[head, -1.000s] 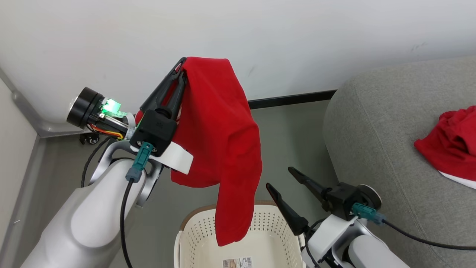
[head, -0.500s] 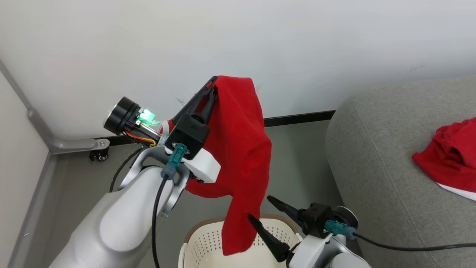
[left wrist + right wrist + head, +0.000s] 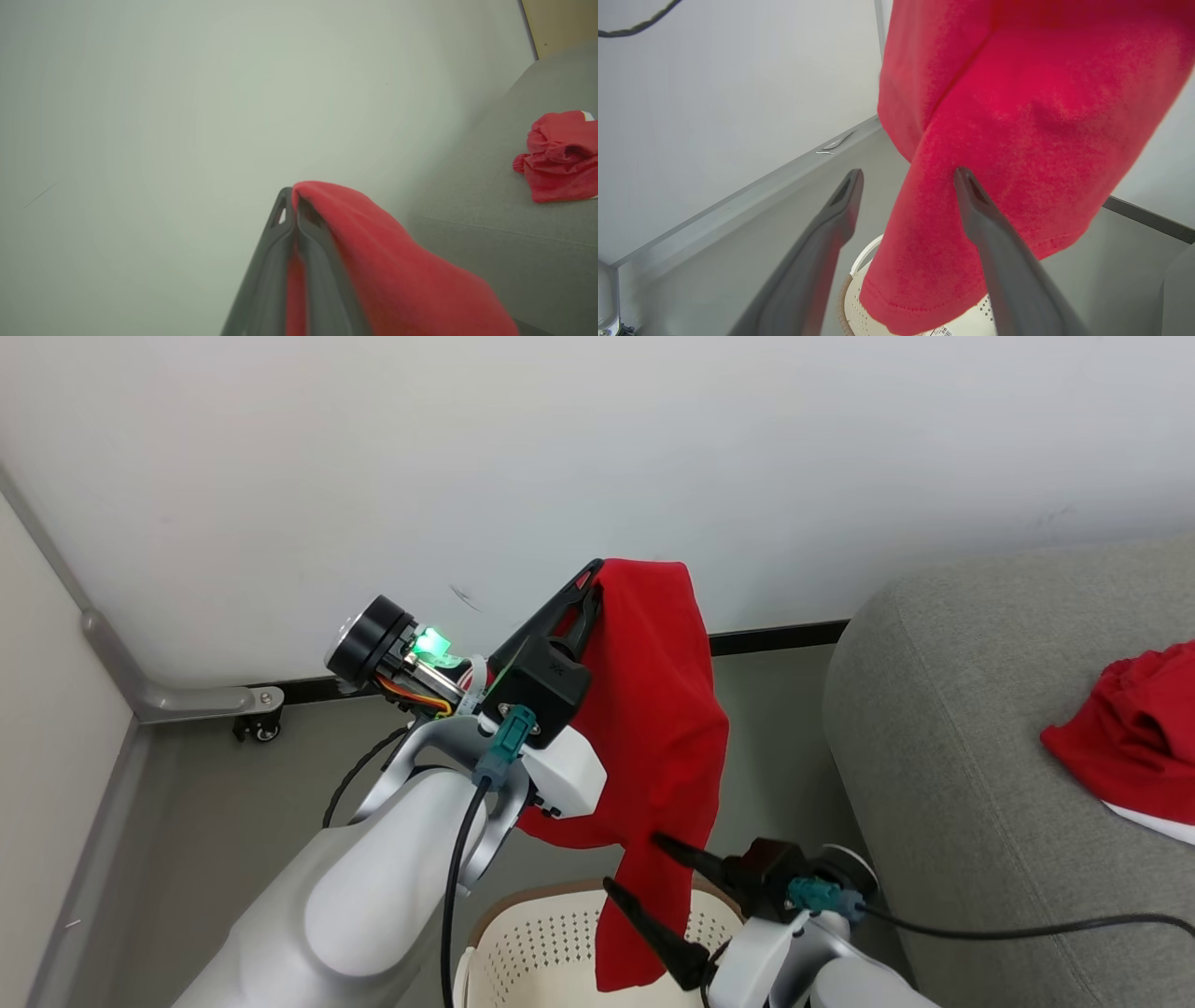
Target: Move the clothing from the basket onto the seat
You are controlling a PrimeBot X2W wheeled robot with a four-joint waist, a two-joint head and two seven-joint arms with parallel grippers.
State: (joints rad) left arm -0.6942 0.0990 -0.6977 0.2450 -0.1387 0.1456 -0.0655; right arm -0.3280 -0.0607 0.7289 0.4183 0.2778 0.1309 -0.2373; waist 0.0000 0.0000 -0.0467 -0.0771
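While the left gripper [image 3: 590, 581] stands raised in front of the pale wall [image 3: 653, 448], its two dark fingers are pressed together on the top fold of a red garment [image 3: 663, 709]. The left wrist view shows the same pinch, with a strip of red cloth caught between the shut fingers and the rest spilling over one side of them. From that grip the garment hangs free in a long drape, clear of the grey floor [image 3: 233, 803]. Its narrow lower end dangles over the open top of the basket [image 3: 551, 933], though whether the hem touches the basket cannot be told. The right gripper [image 3: 631, 861] sits low beside that lower end with its jaws spread wide and nothing held. In the right wrist view one fingertip lies in front of the red cloth and the other stands just off its edge, and contact cannot be judged. The cream basket with its brown rim stands on the floor near the front of the seat [image 3: 962, 728]. A second garment [image 3: 1130, 737], red with a white panel at its lower edge, lies crumpled on the seat's grey cushion, well apart from the basket and from both grippers.
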